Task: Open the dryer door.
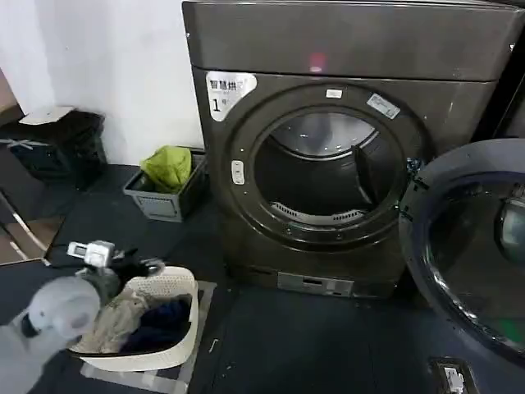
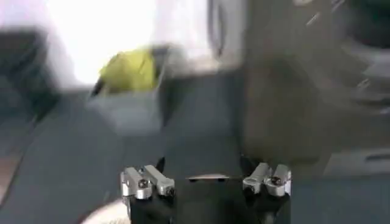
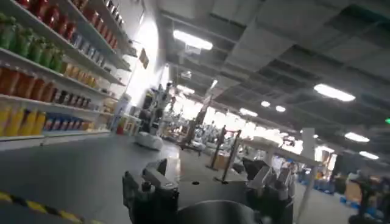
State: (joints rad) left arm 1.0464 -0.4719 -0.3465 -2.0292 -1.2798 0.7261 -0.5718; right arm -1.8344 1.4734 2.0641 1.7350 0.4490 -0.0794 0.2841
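Nearest the robot, low on its left side, the left gripper (image 1: 144, 264) hovers over a white perforated plastic laundry basket (image 1: 176, 289) heaped with pale and dark blue clothes. In the left wrist view its jaws stand wide apart with nothing between them. The right gripper (image 3: 207, 182) shows in its own wrist view with jaws likewise parted and empty. It faces long shelves of coloured bottles (image 3: 36, 73) rather than the machine.

Across the dark floor (image 1: 271, 328), forward and to the right of the left gripper, hangs the dryer door (image 1: 426, 246), a large round porthole with a dark rim and tinted glass. It is swung fully out to the right of the opening, hinged at the opening's right edge, with its inner face towards the robot. The task is still under way. The door sits on the right arm's side, well apart from the left jaws.

Behind it stands the dryer (image 1: 344, 41), a big dark grey-brown metal front-loader with its steel drum (image 1: 328, 135) exposed. The floor in front of the opening is bare, so there is room to move there, though the open door crowds the right side.

Farther left, a grey plastic bin holding a green cloth (image 1: 168, 168) sits just beside the dryer, against the white wall (image 1: 115, 66).
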